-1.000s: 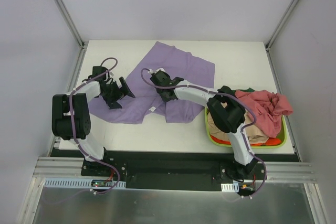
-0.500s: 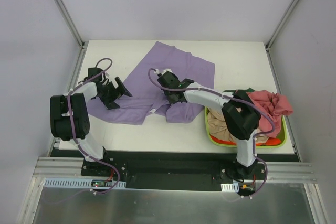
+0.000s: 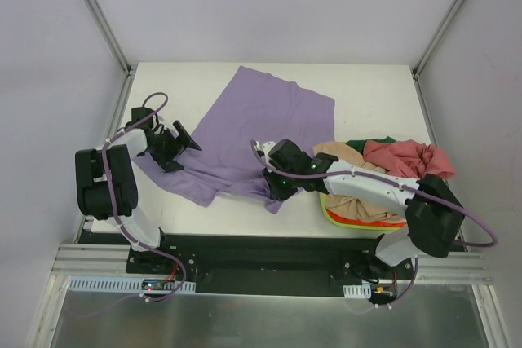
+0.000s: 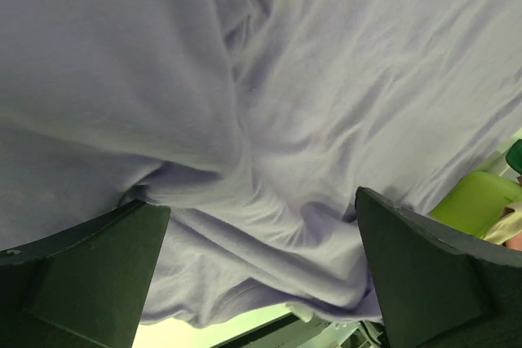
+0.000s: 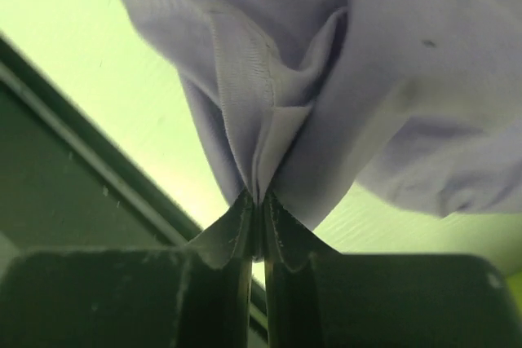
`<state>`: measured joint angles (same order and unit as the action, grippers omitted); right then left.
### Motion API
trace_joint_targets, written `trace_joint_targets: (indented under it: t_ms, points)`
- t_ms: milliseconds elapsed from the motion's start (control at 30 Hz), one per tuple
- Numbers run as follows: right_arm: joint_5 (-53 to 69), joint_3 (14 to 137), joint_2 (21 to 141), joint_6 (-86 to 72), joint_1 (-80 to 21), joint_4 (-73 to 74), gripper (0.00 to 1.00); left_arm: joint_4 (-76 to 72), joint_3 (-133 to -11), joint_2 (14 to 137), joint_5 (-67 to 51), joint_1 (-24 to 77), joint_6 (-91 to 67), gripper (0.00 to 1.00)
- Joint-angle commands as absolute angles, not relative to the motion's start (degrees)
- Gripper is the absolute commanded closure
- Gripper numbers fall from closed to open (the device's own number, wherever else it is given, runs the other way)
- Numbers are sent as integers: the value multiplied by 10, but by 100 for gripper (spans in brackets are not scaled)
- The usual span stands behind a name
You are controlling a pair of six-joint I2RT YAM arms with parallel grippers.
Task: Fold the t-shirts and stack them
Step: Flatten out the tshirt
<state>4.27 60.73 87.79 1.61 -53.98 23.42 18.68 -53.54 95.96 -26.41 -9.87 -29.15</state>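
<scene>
The lavender-purple t-shirt (image 3: 261,120) lies spread across the middle of the white table (image 3: 367,95). My right gripper (image 3: 275,187) is shut on a bunched edge of it near the table's front, and the wrist view shows the cloth (image 5: 326,79) pinched between the closed jaws (image 5: 258,201). My left gripper (image 3: 175,148) is open at the shirt's left side, and its wide-apart fingers (image 4: 90,258) frame wrinkled purple cloth (image 4: 326,120). Tan-beige (image 3: 342,156), pinkish-red (image 3: 404,160) and dark green (image 3: 359,144) shirts lie heaped at the right.
The lime-green plastic basket (image 3: 342,219) stands at the table's right front under the heaped shirts. Grey walls and metal posts (image 3: 98,14) enclose the table. The black mounting rail (image 3: 261,254) runs along the near edge.
My right gripper has pulled the shirt's edge from the middle toward the table's front, stretching the cloth flatter. The left gripper has shifted slightly back and left.
</scene>
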Motion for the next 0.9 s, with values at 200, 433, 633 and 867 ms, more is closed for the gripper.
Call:
trace_joint_targets:
  t_ms: [200,433,633,867]
  points:
    - [71,496,731,3,-619,331,64,227,-524,963,-96,-133,-260,1]
    - [33,501,653,31,-621,262,13,235,-526,960,-77,-134,-262,1]
    - [66,570,768,37,-620,244,13,235,-527,968,-92,-134,-261,1]
    - [35,656,916,8,-578,198,1,236,-544,978,-82,-134,-256,1]
